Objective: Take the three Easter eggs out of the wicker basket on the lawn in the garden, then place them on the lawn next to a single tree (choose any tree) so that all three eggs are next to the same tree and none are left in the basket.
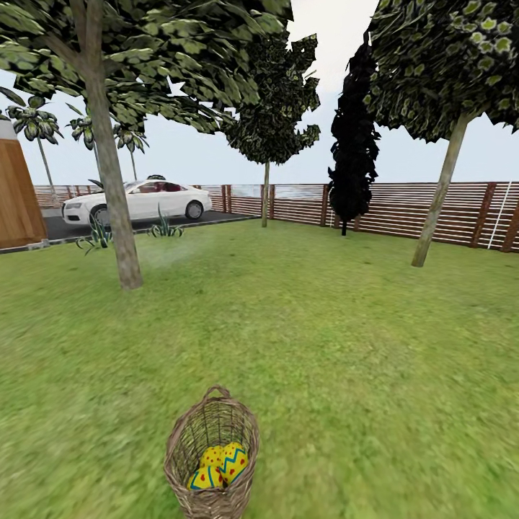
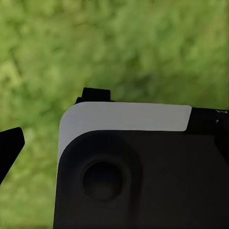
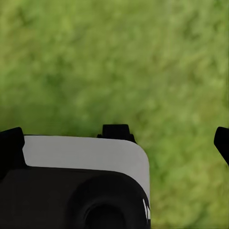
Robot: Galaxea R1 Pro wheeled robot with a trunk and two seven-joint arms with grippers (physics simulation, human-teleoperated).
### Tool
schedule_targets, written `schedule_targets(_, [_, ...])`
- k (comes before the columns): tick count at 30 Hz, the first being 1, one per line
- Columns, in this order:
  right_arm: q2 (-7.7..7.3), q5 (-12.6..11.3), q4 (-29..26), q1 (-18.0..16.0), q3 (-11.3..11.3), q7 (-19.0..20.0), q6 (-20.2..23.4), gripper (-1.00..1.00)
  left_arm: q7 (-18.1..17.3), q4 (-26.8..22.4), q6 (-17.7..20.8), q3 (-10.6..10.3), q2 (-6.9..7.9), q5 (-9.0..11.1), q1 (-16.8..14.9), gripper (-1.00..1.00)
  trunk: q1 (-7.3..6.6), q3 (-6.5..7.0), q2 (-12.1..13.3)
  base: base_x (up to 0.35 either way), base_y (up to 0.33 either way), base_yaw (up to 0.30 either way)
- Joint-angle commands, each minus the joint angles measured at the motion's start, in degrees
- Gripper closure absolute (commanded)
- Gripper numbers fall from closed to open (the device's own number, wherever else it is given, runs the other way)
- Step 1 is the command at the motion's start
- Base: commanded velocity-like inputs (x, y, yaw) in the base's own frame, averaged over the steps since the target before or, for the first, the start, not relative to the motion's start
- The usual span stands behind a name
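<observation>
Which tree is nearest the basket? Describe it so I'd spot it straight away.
Start from the white car parked beyond the lawn at the head view's left. The tree stands on the grass just in front of it, left of and beyond the wicker basket. Its trunk is the thickest, mottled grey-brown, unlike the slimmer trunks near the fence.
</observation>
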Motion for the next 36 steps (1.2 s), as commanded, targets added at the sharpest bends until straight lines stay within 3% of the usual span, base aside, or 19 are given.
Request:
schedule_targets(1, [0.00,0.0,0.1,0.0,0.0,0.0,-0.2,-1.00,-0.3,-0.1,0.1,0.1,0.01,0.6,0.0,-1.00,0.00,-0.05,0.0,0.000,0.000,0.000])
schedule_targets(27, [0.29,0.0,-0.4,0.0,0.2,0.3,-0.5,-1.00,-0.3,-0.1,0.1,0.1,0.03,0.6,0.0,-1.00,0.00,-0.05,0.0,0.000,0.000,0.001])
schedule_targets(36, [0.56,0.3,-0.7,-0.1,0.5,0.2,-0.6,-1.00,-0.9,-0.1,0.0,-0.1,-0.07,0.6,0.0,-1.00,0.00,-0.53,0.0,0.000,0.000,0.176])
